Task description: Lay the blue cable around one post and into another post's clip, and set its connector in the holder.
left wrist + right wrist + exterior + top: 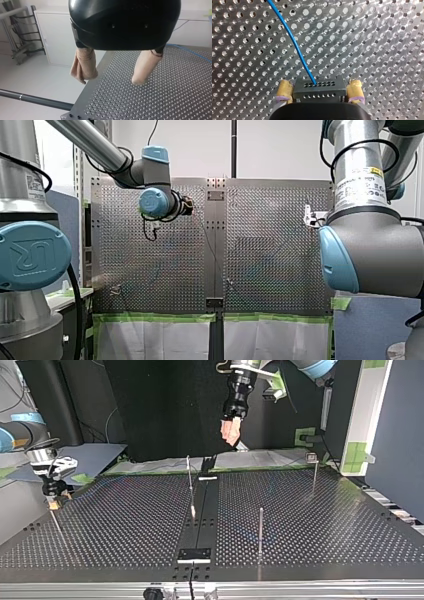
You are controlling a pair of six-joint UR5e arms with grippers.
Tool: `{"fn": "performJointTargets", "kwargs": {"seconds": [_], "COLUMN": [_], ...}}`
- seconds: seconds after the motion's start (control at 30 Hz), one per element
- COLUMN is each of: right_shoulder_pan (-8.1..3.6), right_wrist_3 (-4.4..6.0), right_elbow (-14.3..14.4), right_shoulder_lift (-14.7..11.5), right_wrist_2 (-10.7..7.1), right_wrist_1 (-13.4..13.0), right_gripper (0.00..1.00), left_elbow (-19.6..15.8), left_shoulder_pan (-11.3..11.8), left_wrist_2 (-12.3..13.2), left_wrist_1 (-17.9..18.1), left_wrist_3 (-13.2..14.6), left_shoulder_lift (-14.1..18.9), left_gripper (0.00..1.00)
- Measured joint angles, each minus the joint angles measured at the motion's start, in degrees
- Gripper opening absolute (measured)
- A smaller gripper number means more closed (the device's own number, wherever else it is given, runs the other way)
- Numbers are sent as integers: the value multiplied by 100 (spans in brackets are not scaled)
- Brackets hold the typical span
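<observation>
R claw clamped on black connector, gripping both its short ends, just above the table. From connector's face the blue cable curves away over the table. L claw apart, empty, well away from connector. Cable looks thin, light, springy; prob. won't hold a bend w/o tension. Connector looks rigid, so it's the best hold. For routing, pinch cable near connector.

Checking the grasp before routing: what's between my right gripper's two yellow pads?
The black connector, with the blue cable running out of it, sits between the pads of the right gripper; the right wrist view shows it.
</observation>
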Motion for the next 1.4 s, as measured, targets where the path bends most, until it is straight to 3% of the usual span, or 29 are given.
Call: {"fn": "performJointTargets", "kwargs": {"seconds": [0.3, 0.93, 1.2, 1.4], "right_shoulder_pan": [0, 0, 0, 0], "right_wrist_3": [0, 0, 0, 0], "right_elbow": [0, 0, 0, 0], "right_shoulder_lift": [0, 0, 0, 0], "right_wrist_2": [0, 0, 0, 0], "right_wrist_1": [0, 0, 0, 0], "right_gripper": [100, 100, 100, 100], "left_elbow": [245, 303, 310, 343], "left_shoulder_pan": [10, 29, 116, 159], "left_wrist_2": [3, -31, -264, -280], "left_wrist_1": [-266, -515, -535, -565], "left_wrist_3": [134, 299, 349, 341], "left_shoulder_lift": [115, 135, 136, 135], "left_gripper": [100, 100, 100, 100]}}
